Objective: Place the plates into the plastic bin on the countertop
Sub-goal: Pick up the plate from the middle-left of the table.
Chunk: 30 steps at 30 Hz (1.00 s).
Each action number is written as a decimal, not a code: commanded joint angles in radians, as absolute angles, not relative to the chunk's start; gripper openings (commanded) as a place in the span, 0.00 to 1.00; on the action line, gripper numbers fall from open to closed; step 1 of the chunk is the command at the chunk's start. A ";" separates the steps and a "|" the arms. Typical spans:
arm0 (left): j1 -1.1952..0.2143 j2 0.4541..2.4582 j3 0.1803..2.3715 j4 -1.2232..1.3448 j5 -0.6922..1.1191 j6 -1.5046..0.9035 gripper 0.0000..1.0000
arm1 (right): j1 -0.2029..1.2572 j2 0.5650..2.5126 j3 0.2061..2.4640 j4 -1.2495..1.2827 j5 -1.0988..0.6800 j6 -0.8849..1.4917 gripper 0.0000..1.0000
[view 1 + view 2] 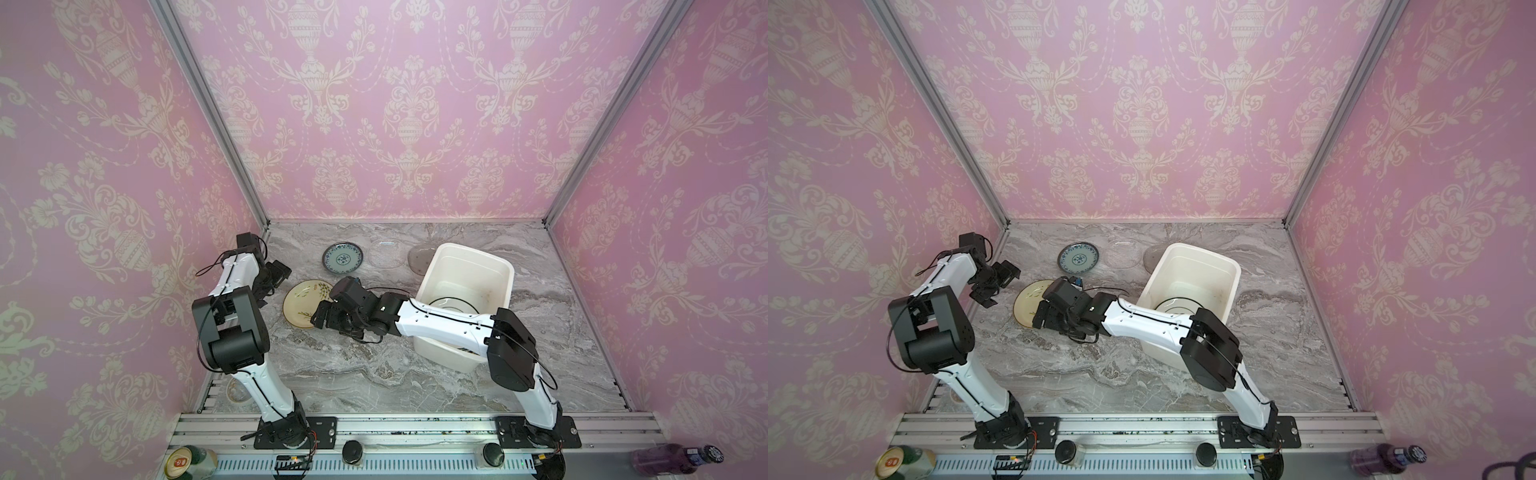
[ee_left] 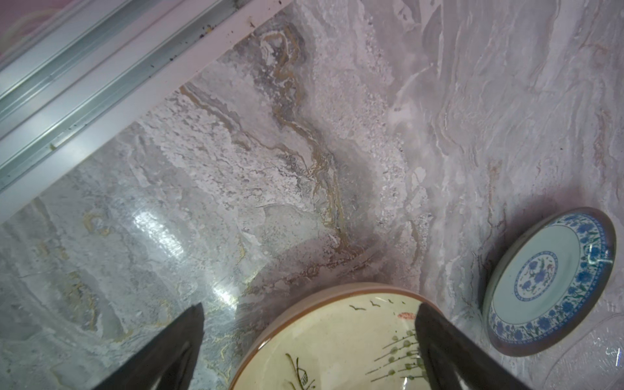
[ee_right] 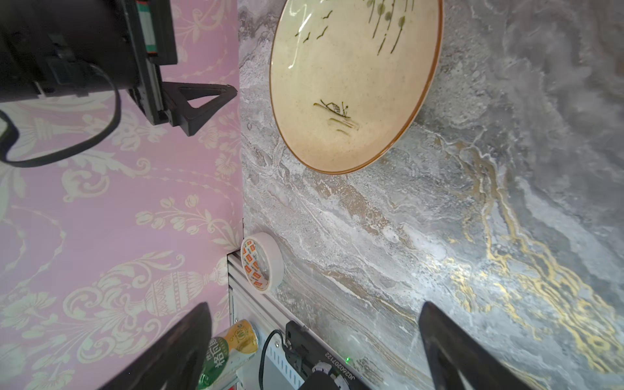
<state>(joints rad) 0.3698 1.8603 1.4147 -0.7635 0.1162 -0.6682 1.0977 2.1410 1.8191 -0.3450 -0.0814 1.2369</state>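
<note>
A cream floral plate [image 1: 302,302] [image 1: 1027,305] lies on the grey marble countertop [image 1: 353,365] between both arms. My left gripper [image 1: 270,284] [image 2: 310,317] hangs open just left of it, nothing between the fingers. My right gripper [image 1: 324,309] [image 3: 314,320] is open and empty at the plate's right edge; the plate [image 3: 351,84] lies ahead of it. Behind lie a teal patterned plate [image 1: 344,258] [image 2: 547,283], a clear glass plate [image 1: 387,253] and a smoky one [image 1: 417,257]. The white plastic bin [image 1: 473,250] [image 1: 1204,252] holds a dark-rimmed white plate [image 1: 455,308].
A roll of tape [image 1: 237,390] [image 3: 261,266] sits at the front left corner of the countertop. Pink patterned walls close off three sides. A can [image 1: 187,461] and a purple bottle [image 1: 673,457] lie beyond the front rail. My right arm crosses over the bin's front left corner.
</note>
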 commanded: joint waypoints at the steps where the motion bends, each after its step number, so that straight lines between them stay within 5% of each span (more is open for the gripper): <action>1: 0.369 1.898 1.451 -0.755 0.123 -0.649 0.99 | 1.099 2.184 1.865 -0.280 -0.044 1.351 0.96; 30: 0.212 2.141 1.607 -0.869 0.035 -0.550 0.75 | 1.020 2.471 2.018 -0.188 0.005 1.458 0.89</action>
<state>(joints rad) 0.2203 2.1235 1.6077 -0.8089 0.0467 -0.5652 1.0271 2.4397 1.9873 -0.1879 -0.0071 1.4418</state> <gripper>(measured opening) 0.758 0.892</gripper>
